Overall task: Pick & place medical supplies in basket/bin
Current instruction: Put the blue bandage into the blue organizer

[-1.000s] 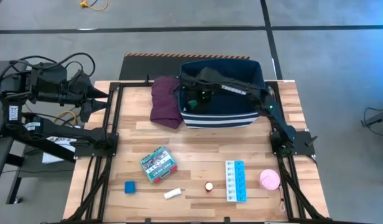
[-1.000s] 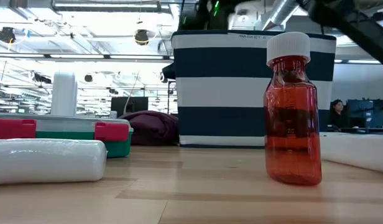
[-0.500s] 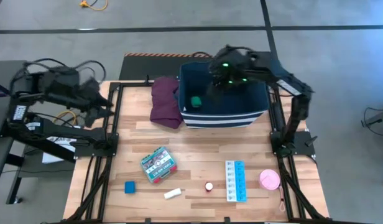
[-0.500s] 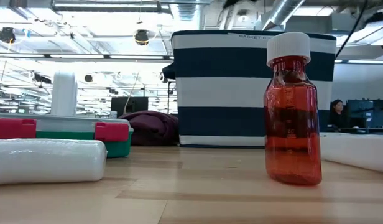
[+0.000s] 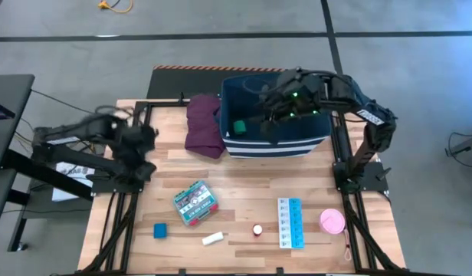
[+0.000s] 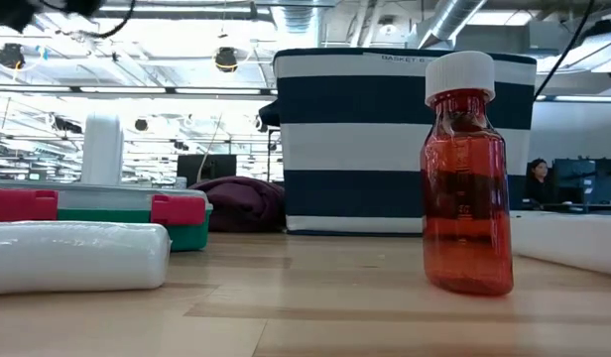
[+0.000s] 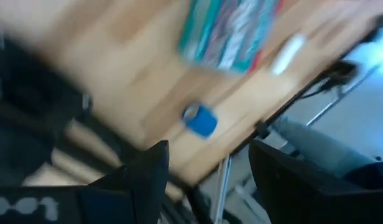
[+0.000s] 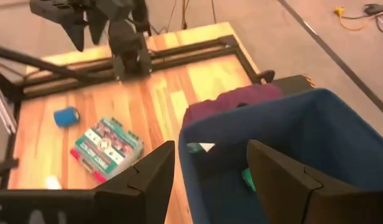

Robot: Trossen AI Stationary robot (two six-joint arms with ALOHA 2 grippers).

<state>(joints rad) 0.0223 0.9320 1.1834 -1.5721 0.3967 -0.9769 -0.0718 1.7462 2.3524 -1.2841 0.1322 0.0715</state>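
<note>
Navy striped bin (image 5: 276,146) is sitting at the table's far edge beside the maroon cloth (image 5: 203,125), a green block (image 5: 240,125) lying inside it; the right gripper (image 5: 276,107) is hovering over the bin's opening, fingers spread and holding nothing. Waiting on the near boards: green-red flat box (image 5: 195,202), blue block (image 5: 160,230), white stick (image 5: 212,238), red bottle (image 5: 257,229), pill strip (image 5: 290,222), pink roll (image 5: 332,221). The left gripper (image 5: 138,147) is swinging over the table's left edge, fingers parted and empty; a hasty descent is likely to nudge the flat box or blue block off the boards.
</note>
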